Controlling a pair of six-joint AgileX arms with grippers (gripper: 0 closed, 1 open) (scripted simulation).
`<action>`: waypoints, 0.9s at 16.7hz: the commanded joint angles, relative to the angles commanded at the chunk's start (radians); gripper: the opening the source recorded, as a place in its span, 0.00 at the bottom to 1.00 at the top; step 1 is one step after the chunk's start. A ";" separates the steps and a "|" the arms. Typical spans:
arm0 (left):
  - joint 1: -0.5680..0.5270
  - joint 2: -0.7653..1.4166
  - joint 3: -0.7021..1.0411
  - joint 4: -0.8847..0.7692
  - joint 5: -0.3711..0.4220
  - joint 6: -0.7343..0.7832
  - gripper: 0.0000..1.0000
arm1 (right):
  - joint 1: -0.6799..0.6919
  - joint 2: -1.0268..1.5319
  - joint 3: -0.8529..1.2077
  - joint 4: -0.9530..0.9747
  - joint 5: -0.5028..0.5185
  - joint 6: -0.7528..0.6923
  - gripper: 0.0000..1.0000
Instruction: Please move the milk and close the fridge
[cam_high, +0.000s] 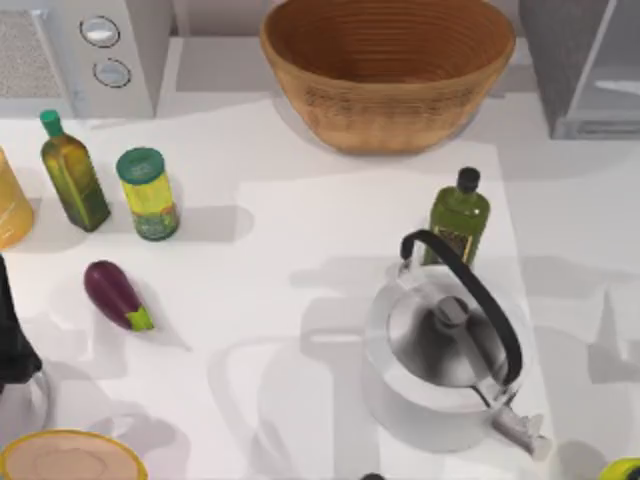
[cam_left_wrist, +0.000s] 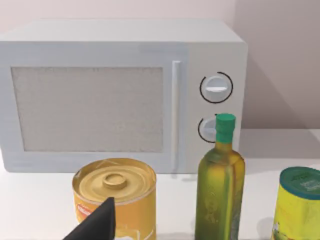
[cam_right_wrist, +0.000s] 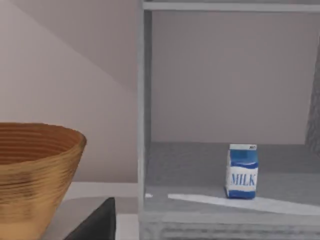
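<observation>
Standing upright inside the open fridge (cam_right_wrist: 210, 170), milk (cam_right_wrist: 242, 171) risks tipping on a misaligned approach; cannot tell either gripper's state.

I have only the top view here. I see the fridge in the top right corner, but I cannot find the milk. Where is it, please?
Observer: In the right wrist view, the milk stands upright inside the fridge, on its grey floor.
Operator: Is the way to it free?
Observer: Yes, the fridge front is open and nothing stands before the milk.
Operator: Is anything beside it?
Observer: No, it stands alone; the basket is outside the fridge, apart from it.
</observation>
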 joint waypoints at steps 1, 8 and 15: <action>0.000 0.000 0.000 0.000 0.000 0.000 1.00 | 0.001 -0.048 0.041 -0.065 -0.001 -0.002 1.00; 0.000 0.000 0.000 0.000 0.000 0.000 1.00 | 0.003 -0.385 0.307 -0.712 0.001 0.008 1.00; 0.000 0.000 0.000 0.000 0.000 0.000 1.00 | -0.001 -0.612 0.490 -1.223 0.006 0.007 1.00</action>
